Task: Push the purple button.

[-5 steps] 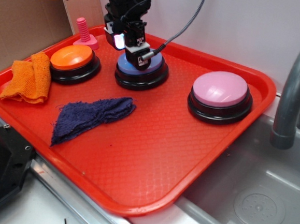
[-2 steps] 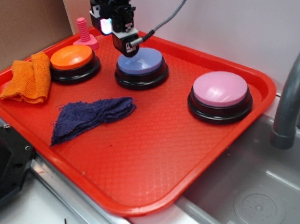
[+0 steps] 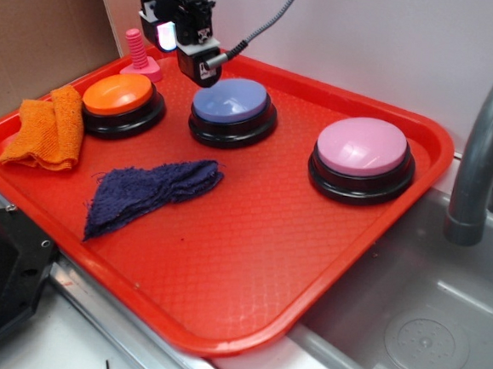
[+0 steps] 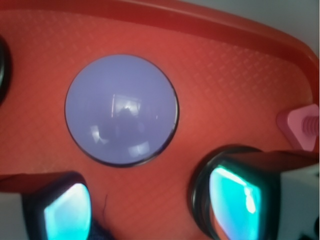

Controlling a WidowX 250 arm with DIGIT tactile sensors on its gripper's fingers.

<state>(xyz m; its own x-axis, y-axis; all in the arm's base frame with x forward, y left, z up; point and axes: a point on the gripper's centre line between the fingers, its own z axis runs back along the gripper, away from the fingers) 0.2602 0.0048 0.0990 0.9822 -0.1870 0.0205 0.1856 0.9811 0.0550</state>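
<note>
A large red plastic tray (image 3: 249, 262) with a raised rim fills most of the exterior view, its right edge beside a grey metal sink (image 3: 405, 334) and a curved grey faucet (image 3: 479, 160). On its right part sits a wide pink-domed button on a black base (image 3: 361, 158), well apart from the others. A rumpled dark blue cloth (image 3: 147, 194) lies front-left, with a folded orange cloth (image 3: 46, 130) at the left rim. The round periwinkle glossy purple button on its black circular base (image 3: 233, 111) stands at the back centre of the tray, just beside an orange-domed button (image 3: 120, 102) to its left. A small pink plastic bolt (image 3: 139, 55) stands upright at the back-left corner.

The black pincer (image 3: 200, 65) hangs above and left of the purple button, clear of its dome, holding nothing; its tips stand fully apart. The wrist view shows the dome (image 4: 121, 116) whole and uncovered. Bare tray floor lies open in front of the purple button and between it and the pink one.
</note>
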